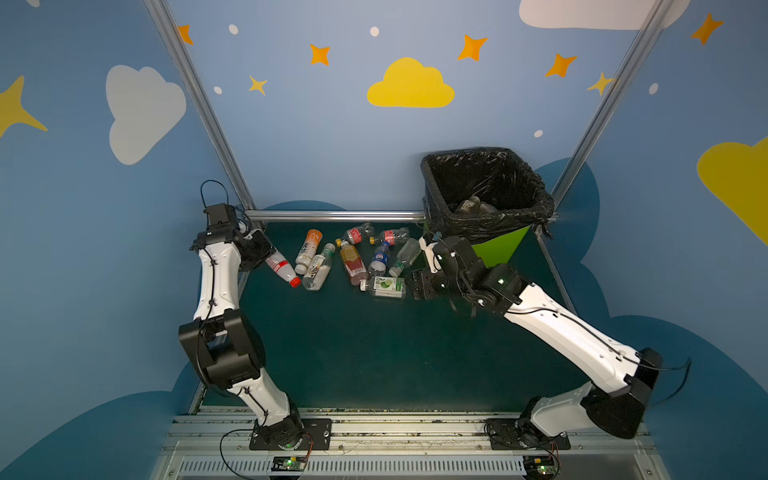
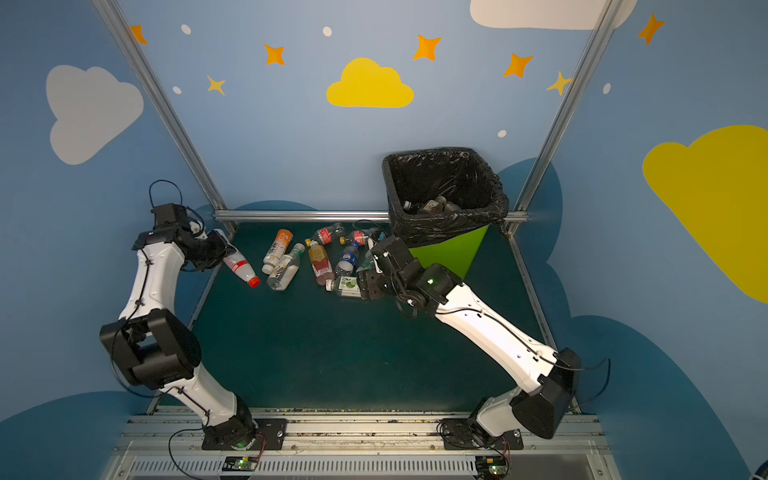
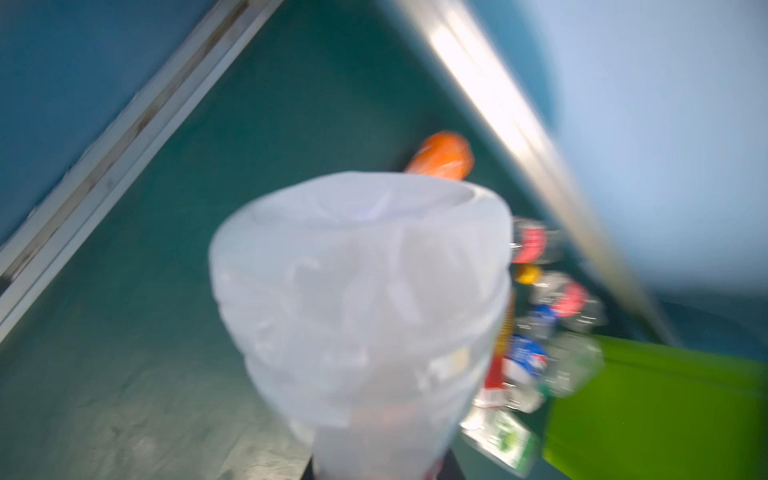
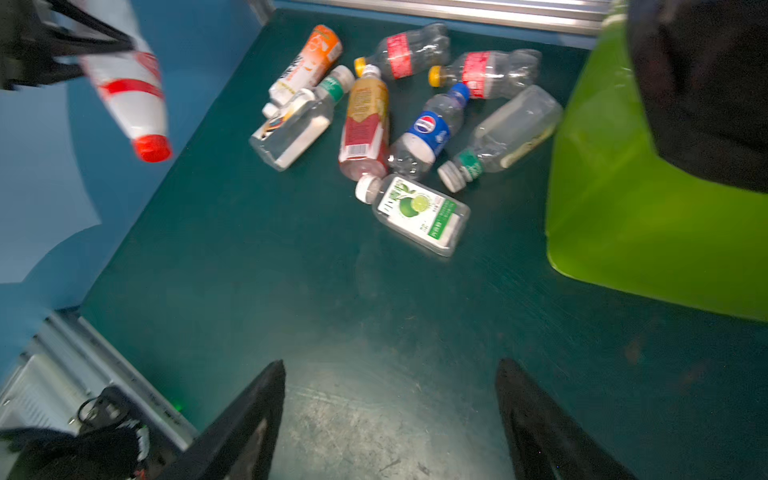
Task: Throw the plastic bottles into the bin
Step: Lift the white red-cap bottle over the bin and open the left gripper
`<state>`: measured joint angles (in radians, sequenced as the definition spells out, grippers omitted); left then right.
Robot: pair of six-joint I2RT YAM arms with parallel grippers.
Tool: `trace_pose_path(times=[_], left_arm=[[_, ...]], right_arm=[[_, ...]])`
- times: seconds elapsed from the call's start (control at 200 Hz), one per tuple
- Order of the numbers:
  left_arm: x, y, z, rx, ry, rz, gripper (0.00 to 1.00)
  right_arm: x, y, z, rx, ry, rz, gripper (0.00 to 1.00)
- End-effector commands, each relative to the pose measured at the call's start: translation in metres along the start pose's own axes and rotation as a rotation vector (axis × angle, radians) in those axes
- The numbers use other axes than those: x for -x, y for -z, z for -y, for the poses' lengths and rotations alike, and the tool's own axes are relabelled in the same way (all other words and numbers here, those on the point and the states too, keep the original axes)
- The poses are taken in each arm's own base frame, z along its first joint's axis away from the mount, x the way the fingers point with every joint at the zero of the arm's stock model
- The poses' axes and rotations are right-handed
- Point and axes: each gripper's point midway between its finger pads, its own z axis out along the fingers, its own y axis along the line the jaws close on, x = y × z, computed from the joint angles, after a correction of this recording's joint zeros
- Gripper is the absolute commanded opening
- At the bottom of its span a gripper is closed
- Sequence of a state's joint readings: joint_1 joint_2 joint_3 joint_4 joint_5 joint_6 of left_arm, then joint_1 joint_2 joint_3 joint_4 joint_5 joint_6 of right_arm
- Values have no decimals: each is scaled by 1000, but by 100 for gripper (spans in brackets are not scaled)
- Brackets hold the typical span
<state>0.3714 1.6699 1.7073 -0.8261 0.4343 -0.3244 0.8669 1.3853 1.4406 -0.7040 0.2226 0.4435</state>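
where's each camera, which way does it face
Top views: high overhead, facing down at the dark green table; left arm, right arm show.
Left wrist: faces the gripped milky red-capped plastic bottle, hiding the left end effector.
Right wrist: looks past the open right end effector at loose bottles.
All share the lime-green plastic bin.

The dark green desk (image 1: pixel 374 353) carries the upright bin (image 1: pixel 505 249) and eight bottles (image 4: pixel 363 124) lying on their sides in a loose cluster beside the bin. A clear bottle (image 1: pixel 405 255) lies just beside the bin, base toward it. Next out are a blue-label bottle (image 1: pixel 380 257), a lime-label bottle (image 1: pixel 384 286) and two red-label bottles (image 1: pixel 390 236) with yellow caps. Beyond them lies a red-and-yellow bottle (image 1: pixel 353 262). Farthest from the bin, an orange bottle (image 1: pixel 309 245) and a green-capped bottle (image 1: pixel 319 268) lie touching.
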Motion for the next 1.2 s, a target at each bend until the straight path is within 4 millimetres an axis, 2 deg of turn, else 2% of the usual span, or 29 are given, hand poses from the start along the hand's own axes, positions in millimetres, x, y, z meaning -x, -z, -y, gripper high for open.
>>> trace_pose_path(times=[0.0,0.1,0.18,0.19,0.32,0.401,0.451,0.496,0.576,0.656,0.671,0.696,0.726,0.731,0.746,0.751,0.756,0.761,0.801,0.866,1.036,1.127,1.197], left_arm=[[14,55,67,-239,-19,105,26],[28,102,120,-389,-62,249,26],[29,137,159,-474,-125,372,25],[29,136,162,-481,-119,380,25],[27,205,223,-717,-154,701,27],[12,226,270,-860,-214,755,27],[-3,227,308,-953,-269,715,27],[-21,218,344,-1023,-329,655,27],[-65,182,412,-1144,-444,506,26],[-115,143,470,-1252,-546,350,27],[-126,134,479,-1249,-567,316,31],[-139,121,491,-1242,-605,279,48],[-150,101,497,-1196,-631,233,75],[-154,90,496,-1179,-632,215,80],[-152,92,498,-1177,-633,228,96],[-151,92,499,-1180,-629,237,98],[-154,82,498,-1161,-626,220,99],[-153,85,499,-1170,-622,231,99],[-148,77,499,-1200,-565,207,100],[-136,80,497,-1216,-506,181,100],[-123,127,481,-1092,-624,309,100],[-114,135,463,-983,-624,339,100],[-108,128,441,-866,-612,341,100]], right_arm=[[-6,28,53,-180,-159,107,79],[-26,38,82,-225,-235,133,78],[-34,43,96,-234,-252,143,78],[-34,43,97,-234,-251,143,78],[-27,47,104,-215,-198,134,78],[-18,47,102,-196,-145,129,79],[-12,46,100,-180,-111,127,79],[-8,43,97,-161,-86,120,79],[-4,37,94,-134,-53,108,79],[-4,31,92,-106,-41,92,79],[-5,30,93,-102,-41,88,79],[-5,29,93,-95,-41,79,79],[-7,28,93,-89,-41,68,79],[-7,28,93,-88,-41,68,79],[-8,28,94,-86,-41,64,80],[-8,28,94,-86,-43,64,80],[-9,28,94,-87,-44,61,80],[-9,28,94,-86,-43,60,80],[-12,28,96,-86,-46,54,80],[-15,29,99,-74,-55,46,80],[-13,33,100,-51,-59,52,80],[-12,31,95,-26,-43,42,80],[-12,28,91,-5,-40,30,79]])
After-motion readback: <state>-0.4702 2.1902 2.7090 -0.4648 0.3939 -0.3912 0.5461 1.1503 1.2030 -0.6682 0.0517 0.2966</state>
